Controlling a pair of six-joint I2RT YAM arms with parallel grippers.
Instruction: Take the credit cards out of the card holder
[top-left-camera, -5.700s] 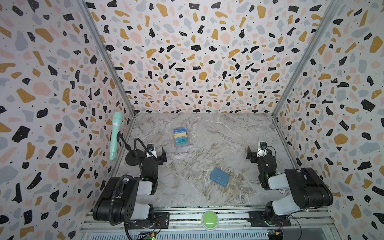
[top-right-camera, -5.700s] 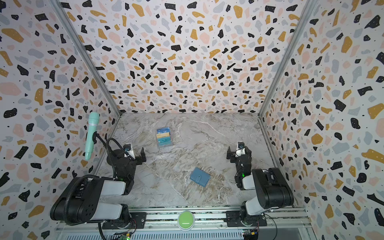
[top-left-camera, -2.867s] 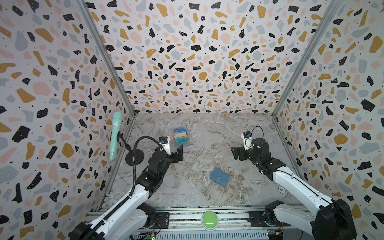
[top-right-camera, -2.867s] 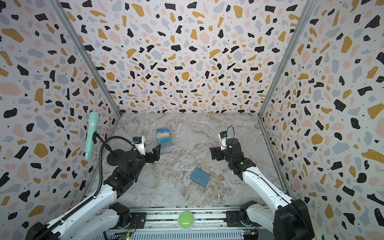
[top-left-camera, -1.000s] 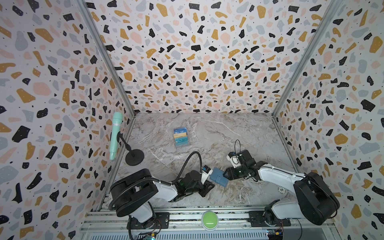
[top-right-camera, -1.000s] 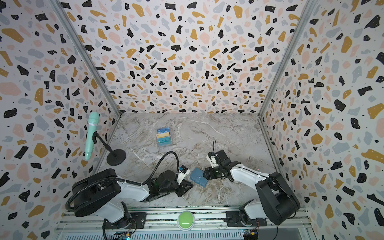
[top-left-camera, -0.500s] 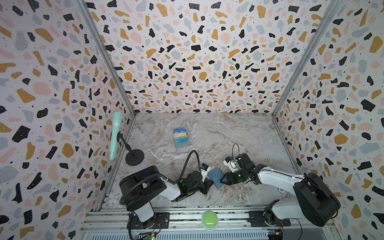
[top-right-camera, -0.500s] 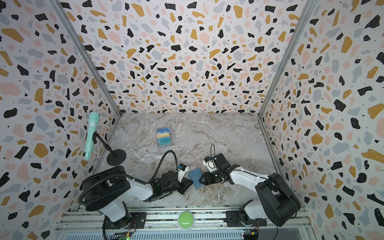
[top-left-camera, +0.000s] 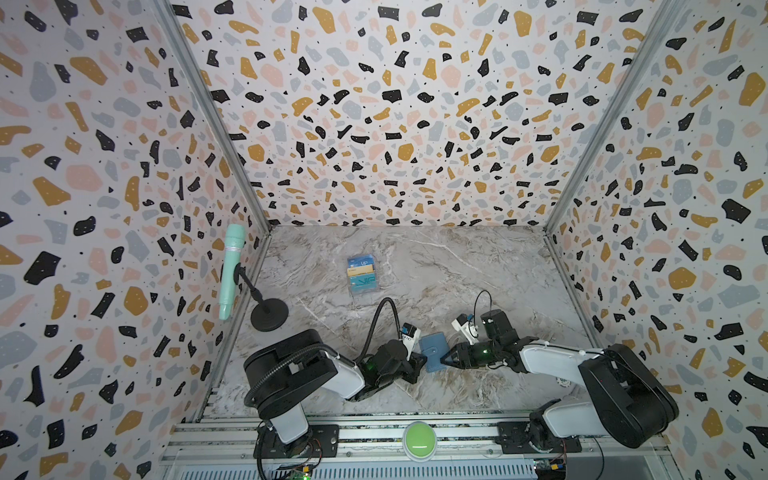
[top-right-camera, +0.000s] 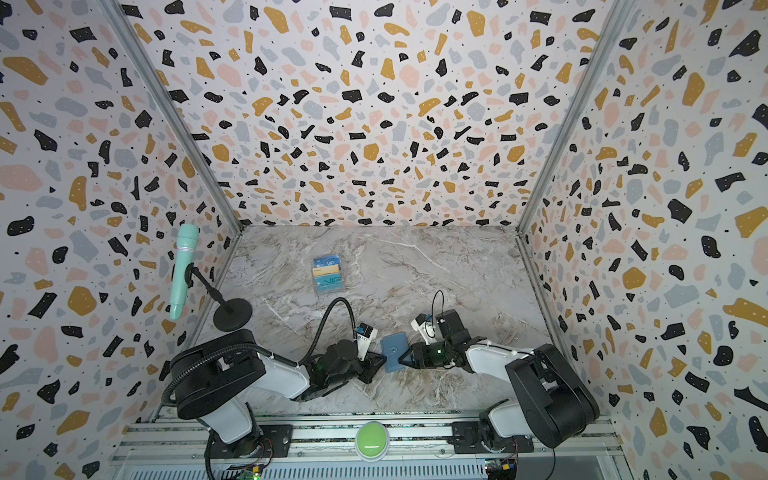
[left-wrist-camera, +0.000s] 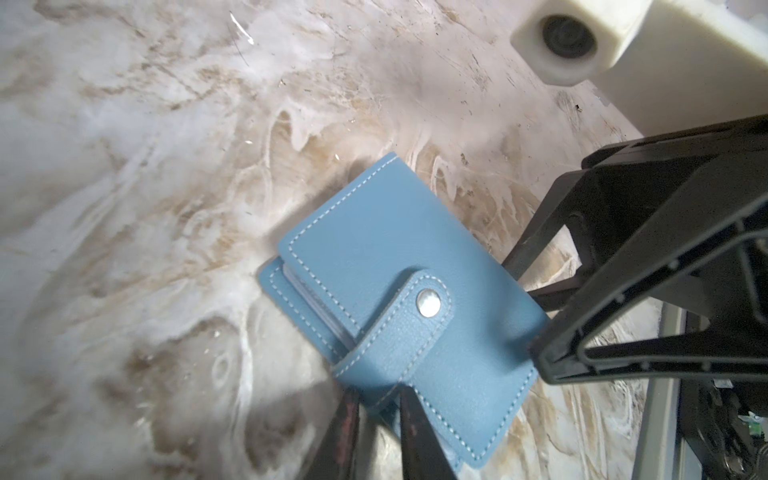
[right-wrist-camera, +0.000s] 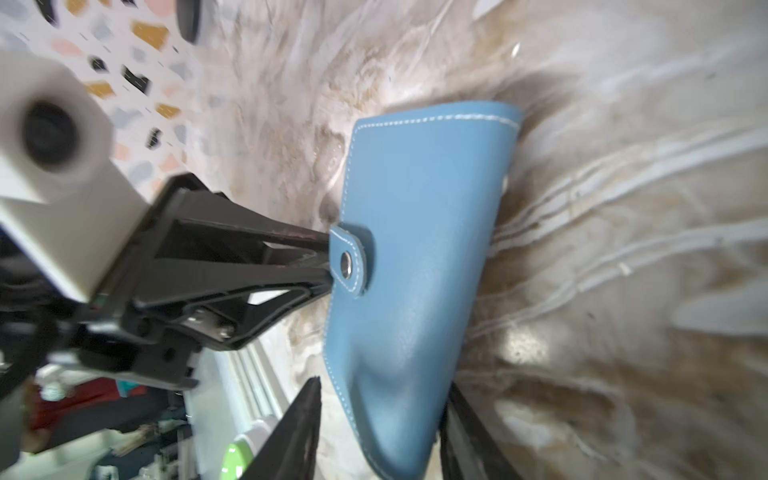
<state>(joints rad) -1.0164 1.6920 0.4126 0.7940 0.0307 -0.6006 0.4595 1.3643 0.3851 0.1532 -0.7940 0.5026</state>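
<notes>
Marble tabletop (top-left-camera: 415, 257) hasn't changed, but both arms have swung in onto the card holder (top-left-camera: 432, 353) near the front: right gripper (top-left-camera: 444, 358) straddles one edge, jaws closing, can't tell if it's clamped yet, left gripper (top-left-camera: 417, 362) pinched narrow on the snap tab (left-wrist-camera: 419, 307), still snapped, so no credit cards out yet

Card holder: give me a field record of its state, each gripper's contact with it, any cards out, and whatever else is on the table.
card holder: closed, between both grippers
snap tab: lying over the front cover
left gripper: pinching the snap tab
right gripper: jaws straddle one end of the holder; firm grip unclear
credit cards: none seen out of the holder
elsewhere: clear card rack, teal microphone on a stand
</notes>
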